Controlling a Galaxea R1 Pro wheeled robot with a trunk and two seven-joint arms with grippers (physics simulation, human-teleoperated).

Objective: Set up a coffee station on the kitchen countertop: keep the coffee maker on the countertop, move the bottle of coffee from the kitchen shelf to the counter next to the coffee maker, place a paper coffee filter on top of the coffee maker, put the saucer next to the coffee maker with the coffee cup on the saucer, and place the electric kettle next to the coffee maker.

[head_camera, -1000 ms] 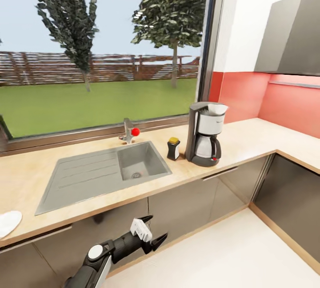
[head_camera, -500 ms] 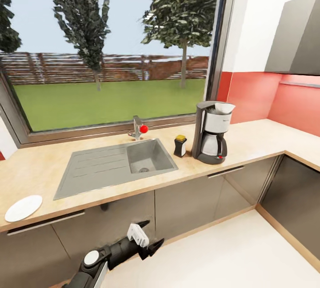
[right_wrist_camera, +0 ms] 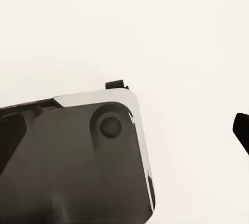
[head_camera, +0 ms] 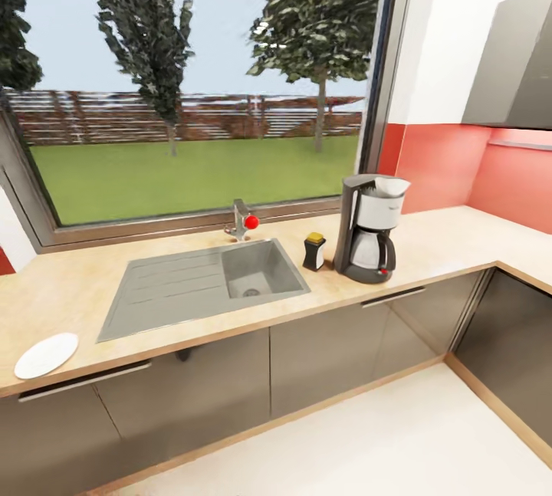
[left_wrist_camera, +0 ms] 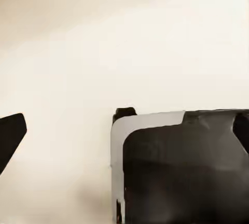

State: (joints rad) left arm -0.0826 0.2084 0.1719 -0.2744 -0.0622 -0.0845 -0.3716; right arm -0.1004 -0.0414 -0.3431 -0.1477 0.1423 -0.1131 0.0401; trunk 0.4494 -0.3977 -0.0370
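On the beige countertop [head_camera: 69,289] the black coffee maker [head_camera: 370,231] stands to the right of the sink. A white paper coffee filter [head_camera: 391,187] sits in its top. The small dark bottle of coffee [head_camera: 313,251] with a yellow cap stands just left of it. A white saucer [head_camera: 46,355] lies near the counter's front edge at far left. The coffee cup and electric kettle are out of view. In the wrist views, my left gripper [left_wrist_camera: 124,130] and right gripper [right_wrist_camera: 124,130] hang over pale floor. Their black fingertips [left_wrist_camera: 10,135] [right_wrist_camera: 241,128] sit wide apart, holding nothing.
A steel sink [head_camera: 203,285] with a red-knobbed faucet [head_camera: 243,220] sits under the large window. Grey cabinet fronts [head_camera: 330,350] run below the counter, which turns a corner at right. Red backsplash [head_camera: 460,166] and a grey wall cabinet [head_camera: 514,67] are at right. Pale floor [head_camera: 368,442] lies ahead.
The head view has swung, so the whole scene shifted right and the saucer now shows fully. My left arm, low in the earlier frames, has left the head view.
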